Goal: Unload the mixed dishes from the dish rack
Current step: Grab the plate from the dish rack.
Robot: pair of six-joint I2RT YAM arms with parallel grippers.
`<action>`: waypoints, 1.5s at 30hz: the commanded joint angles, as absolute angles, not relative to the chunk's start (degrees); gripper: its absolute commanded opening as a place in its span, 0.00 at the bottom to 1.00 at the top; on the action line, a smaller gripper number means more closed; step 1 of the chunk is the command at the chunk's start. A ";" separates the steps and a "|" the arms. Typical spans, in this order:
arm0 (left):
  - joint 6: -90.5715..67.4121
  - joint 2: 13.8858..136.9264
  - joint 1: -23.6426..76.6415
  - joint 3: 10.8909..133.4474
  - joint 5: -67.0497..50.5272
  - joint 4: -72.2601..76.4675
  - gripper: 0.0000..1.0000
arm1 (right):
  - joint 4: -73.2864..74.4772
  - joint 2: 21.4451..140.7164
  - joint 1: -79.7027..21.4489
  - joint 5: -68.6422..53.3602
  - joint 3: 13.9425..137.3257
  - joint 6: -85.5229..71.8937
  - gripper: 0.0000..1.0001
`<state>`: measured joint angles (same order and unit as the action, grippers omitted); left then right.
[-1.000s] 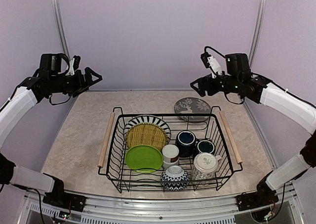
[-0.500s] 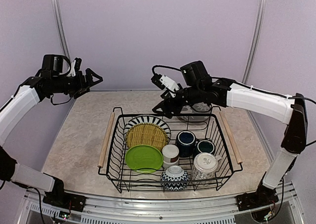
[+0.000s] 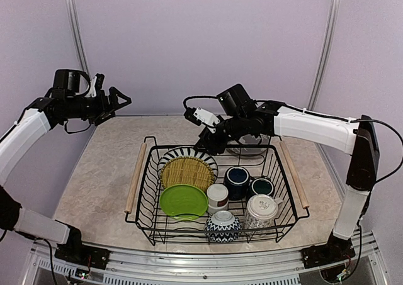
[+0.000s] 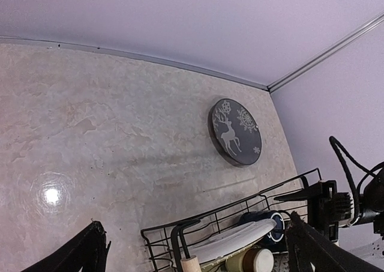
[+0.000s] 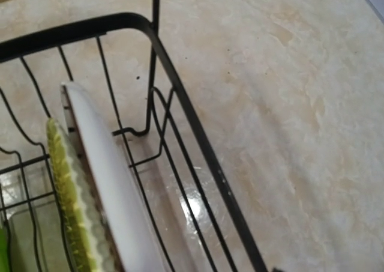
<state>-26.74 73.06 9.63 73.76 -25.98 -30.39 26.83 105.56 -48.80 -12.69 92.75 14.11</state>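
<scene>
Right pincer (image 3: 211, 141) hangs at frame centre over the far rim of the dish rack (image 5: 195, 134), just above the striped plate (image 3: 189, 154). Its fingers are out of its own wrist view and a dark blur from above, so I cannot tell how wide it stands; it holds nothing that I can see. Left pincer (image 3: 119, 100) is spread wide and empty, high in the upper left, well away from the rack.

Progress: early, I'd say. One dark plate with a deer print (image 4: 235, 132) lies flat on the table (image 3: 101, 165) beyond the rack, probably already unloaded. In the rack:
- striped plate, woven yellow plate (image 3: 186, 172) and lime-green plate (image 3: 183, 201), standing on edge, left half
- dark blue mug (image 3: 237, 181), teal mug (image 3: 261, 187)
- two white patterned cups (image 3: 218, 195), (image 3: 262, 209)
- blue-white bowl (image 3: 223, 225), lower centre

Edges: in the right wrist view the striped plate's pale back sits near the rack's far wire, with the woven plate touching or nearly touching its other face, so room for fingers is thin. Bare table lies left, right and beyond the rack for setting things down.
</scene>
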 commanded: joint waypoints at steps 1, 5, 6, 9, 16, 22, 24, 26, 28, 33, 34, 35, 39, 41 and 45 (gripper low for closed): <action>-26.98 73.43 8.97 73.65 -27.28 -29.53 0.99 | 28.99 107.04 -48.96 -14.47 94.34 15.57 0.50; -26.98 73.51 8.88 73.65 -27.43 -29.53 0.99 | 31.14 108.41 -49.00 -15.49 95.85 16.92 0.44; -26.98 73.48 8.88 73.65 -27.38 -29.53 0.99 | 32.25 108.96 -48.99 -15.43 96.61 17.22 0.43; -26.98 73.55 8.72 73.65 -27.67 -29.45 0.99 | 35.03 110.64 -48.98 -14.68 99.24 18.07 0.42; -27.16 73.98 8.32 73.73 -28.40 -29.36 0.99 | 37.31 112.56 -48.99 -15.40 101.16 20.27 0.32; -27.33 74.53 7.76 73.81 -29.18 -29.38 0.99 | 40.84 115.36 -49.04 -18.32 104.29 21.81 0.28; -27.50 74.67 7.50 73.83 -29.50 -29.27 0.99 | 41.48 116.16 -49.03 -18.49 105.07 22.32 0.29; -27.51 74.67 7.30 73.78 -29.53 -29.27 0.99 | 42.15 116.80 -49.03 -18.65 105.75 22.94 0.30; -27.51 74.71 7.30 73.72 -29.58 -29.27 0.99 | 42.67 117.42 -49.01 -19.13 106.59 23.42 0.31; -27.44 74.72 7.20 73.76 -29.62 -29.27 0.99 | 43.53 118.62 -49.04 -21.06 108.14 24.71 0.31; -27.44 74.71 7.23 73.76 -29.62 -29.27 0.99 | 43.97 119.05 -49.06 -21.33 108.54 25.03 0.30; -27.38 74.78 7.13 73.82 -29.59 -29.34 0.99 | 44.59 119.63 -49.04 -21.38 109.07 25.31 0.28; -27.22 75.01 7.12 73.92 -29.08 -29.53 0.99 | 45.46 120.20 -49.03 -21.32 109.78 26.24 0.24; -27.24 74.97 7.12 73.92 -29.14 -29.53 0.99 | 45.53 120.12 -49.07 -21.48 109.75 26.57 0.22; -27.25 75.05 7.12 73.92 -29.17 -29.53 0.99 | 45.94 119.44 -49.02 -21.45 109.68 27.01 0.15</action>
